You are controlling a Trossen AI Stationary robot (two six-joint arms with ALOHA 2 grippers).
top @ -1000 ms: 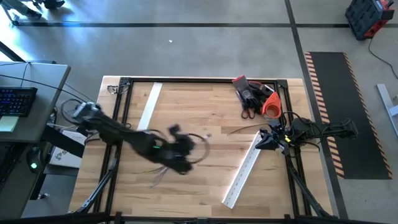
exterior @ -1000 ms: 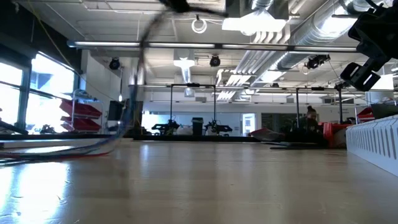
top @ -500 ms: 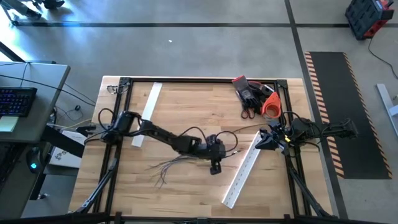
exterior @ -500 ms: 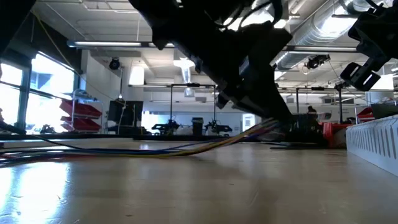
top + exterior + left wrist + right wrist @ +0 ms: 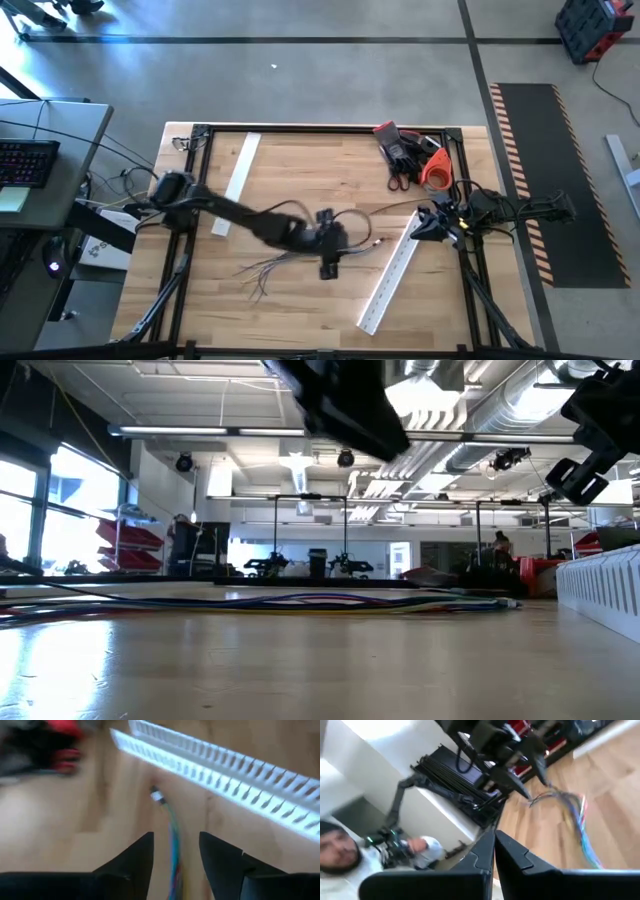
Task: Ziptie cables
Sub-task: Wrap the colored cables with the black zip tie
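Left tool (image 5: 327,262) over the middle of the bench (image 5: 300,310), fingers (image 5: 135,862) parted with a clear gap between them, gripping nothing; cables (image 5: 174,837) seen lying on the wood in that gap, not pinched. From the low view, left tool (image 5: 345,405) raised above the bench, clear of the wires. Cables (image 5: 275,262) spread flat across the middle of the bench, frayed ends fanned toward the left front, a small connector end pointing toward the white channel strip (image 5: 392,282). Right tool (image 5: 420,228) parked at the right edge of the bench, fingers (image 5: 485,855) pressed together, holding nothing. Second white strip (image 5: 236,180) lying near the left rear of the bench. Heap of red, black and orange tools (image 5: 408,155) at the right rear corner. No containers on the bench, no legible writing or labels. Person (image 5: 340,850) visible beyond the bench in the right wrist view
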